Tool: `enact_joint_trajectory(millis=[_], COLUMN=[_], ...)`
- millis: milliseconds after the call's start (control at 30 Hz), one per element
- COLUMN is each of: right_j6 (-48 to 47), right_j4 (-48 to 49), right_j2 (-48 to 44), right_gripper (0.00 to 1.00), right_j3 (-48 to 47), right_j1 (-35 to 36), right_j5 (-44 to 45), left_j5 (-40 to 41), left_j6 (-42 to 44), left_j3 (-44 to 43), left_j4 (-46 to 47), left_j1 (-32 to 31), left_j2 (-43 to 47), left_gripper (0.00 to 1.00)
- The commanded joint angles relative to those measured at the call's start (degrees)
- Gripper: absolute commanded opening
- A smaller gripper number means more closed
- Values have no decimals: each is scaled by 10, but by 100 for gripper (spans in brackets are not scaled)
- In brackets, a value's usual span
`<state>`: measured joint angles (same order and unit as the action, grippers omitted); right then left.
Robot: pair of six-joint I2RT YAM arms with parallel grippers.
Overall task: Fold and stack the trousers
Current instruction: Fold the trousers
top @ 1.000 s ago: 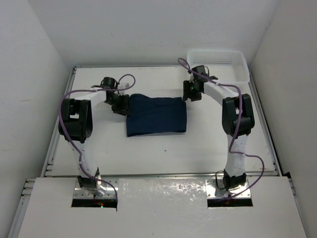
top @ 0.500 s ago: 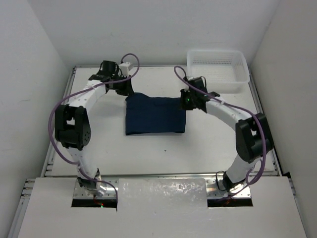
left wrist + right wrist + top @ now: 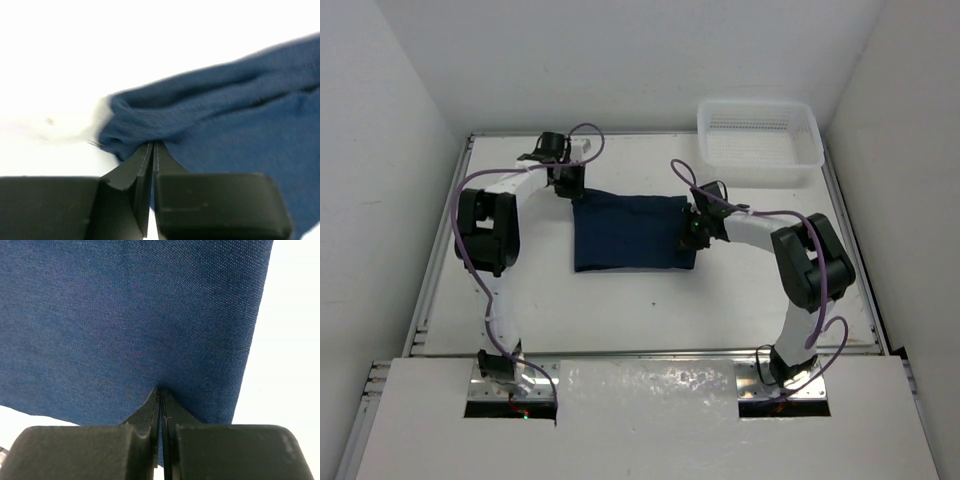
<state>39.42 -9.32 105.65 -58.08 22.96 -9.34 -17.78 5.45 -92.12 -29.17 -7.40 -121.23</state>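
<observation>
In the last second the right end effector point(image 3: 692, 232) slid nearer along the right edge of the folded dark navy denim trousers point(image 3: 630, 232). Its fingers are closed with the tips on the cloth; whether they pinch it, I cannot tell. The trousers lie flat on the white table point(image 3: 620, 310). The left end effector point(image 3: 570, 186) moved to their far left corner and is clamped on bunched fabric. I judge that another fold is being prepared. I count one pair of trousers, two end effectors, and one white plastic mesh basket point(image 3: 760, 140) beyond their far right corner.
</observation>
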Motion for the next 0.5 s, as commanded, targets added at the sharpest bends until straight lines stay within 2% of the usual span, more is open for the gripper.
enact_joint_trajectory(millis=[0, 233, 267, 300, 333, 400, 433, 467], right_j6=[-36, -76, -80, -79, -76, -66, -64, -63], right_j4=[-17, -45, -50, -53, -53, -55, -59, -69], right_j2=[3, -19, -26, -43, -54, -90, -103, -114], right_gripper=[0, 3, 5, 8, 16, 25, 39, 47], right_j3=[-18, -54, -69, -74, -77, -84, -85, -86], right_j1=[-6, -17, -26, -36, -47, -90, -106, -140], right_j5=[33, 29, 27, 20, 5, -2, -6, -7], left_j5=[50, 72, 72, 72, 72, 88, 98, 118], left_j6=[-9, -4, -3, -2, 1, 3, 6, 7], left_j3=[-29, -59, -79, -90, -104, -146, -175, -188], left_j4=[35, 22, 15, 8, -5, -20, -34, -41], left_j1=[10, 12, 14, 19, 21, 29, 33, 39], left_j2=[-16, -17, -15, -13, -7, 0, 9, 13], left_gripper=[5, 17, 19, 26, 30, 39, 42, 50])
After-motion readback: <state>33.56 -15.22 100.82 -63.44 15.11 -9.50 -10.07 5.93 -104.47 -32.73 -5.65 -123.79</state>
